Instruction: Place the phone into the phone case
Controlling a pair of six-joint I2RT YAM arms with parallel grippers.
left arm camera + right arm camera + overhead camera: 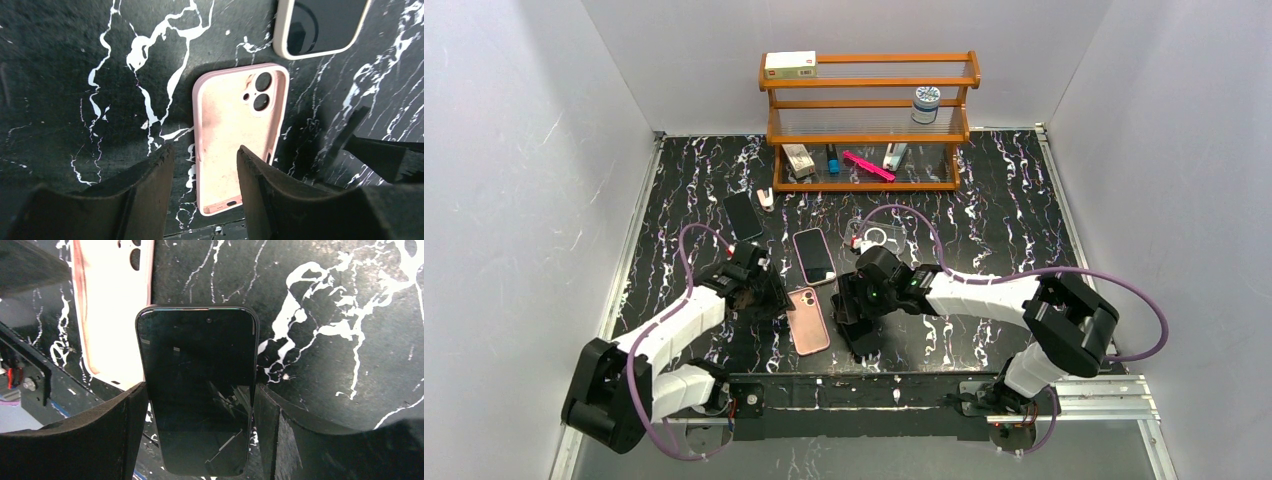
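Note:
The pink phone case [807,319] lies flat with its hollow side up near the table's front edge, its camera holes at the far end [235,125]. My left gripper [769,300] hangs low over the case's left side. Its jaws [205,148] are apart and straddle the left wall without clamping it. My right gripper [856,318] sits just right of the case and is shut on a black phone [197,390], screen towards the camera, pinched by its long sides. The case [112,305] shows beyond the phone, to its left.
A second phone in a cream case [813,255] lies just behind the pink case. A dark phone [743,215] lies further back left. A clear case with a white ring [876,237] and a wooden shelf [867,120] holding small items stand behind. A metal rail [924,390] runs along the front edge.

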